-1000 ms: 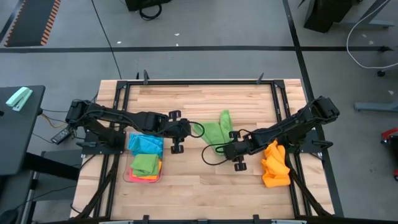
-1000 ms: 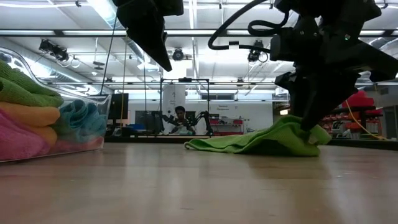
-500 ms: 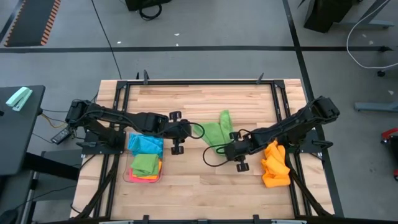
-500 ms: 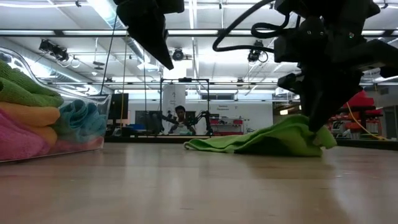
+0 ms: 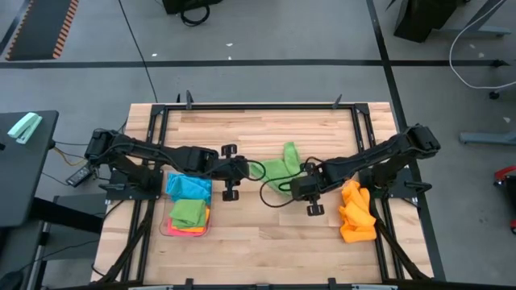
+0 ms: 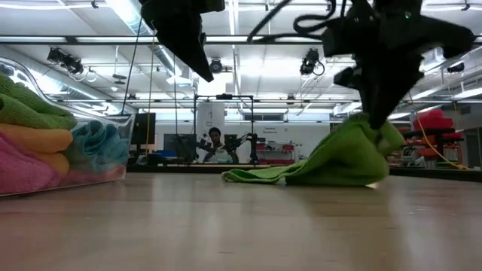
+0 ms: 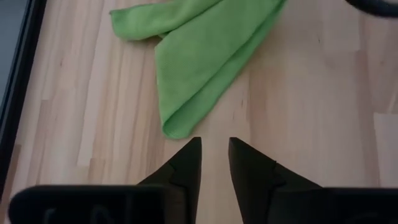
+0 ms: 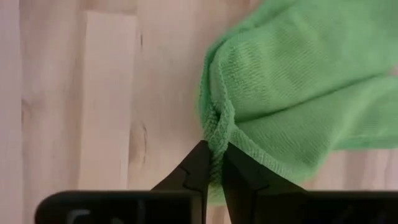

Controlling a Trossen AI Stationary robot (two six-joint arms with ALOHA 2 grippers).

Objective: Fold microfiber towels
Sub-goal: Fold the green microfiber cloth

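Observation:
A green microfiber towel [image 5: 282,165] lies crumpled at the middle of the table. My right gripper [image 5: 292,183] is over its near end and shut on it. In the low view that end [image 6: 369,139] stands up in a peak under the gripper [image 6: 374,120]. My left gripper [image 7: 214,149] hovers just left of the towel [image 7: 199,62]. It is open by a narrow gap, with nothing between its fingers. More towels lie in an orange pile [image 5: 355,211] and in a clear tray [image 5: 187,211]. My right gripper pinches a bunched bit of the green towel's hemmed edge [image 8: 216,127] between its two fingertips. The fingers come from above and point steeply down. The held end is raised off the table. The rest of the towel [image 6: 263,175] trails slack on the wood.
The clear tray [image 6: 113,154] with folded pink, orange, green and blue towels stands at the near left. The orange pile lies by the right arm's base. Bare wood stretches along the near edge [image 5: 266,250]. A black frame rims the table [image 5: 258,105].
My right gripper has risen with the green towel's near end and tipped a little. That end now stands up in a peak. The towel's far part has stayed on the table.

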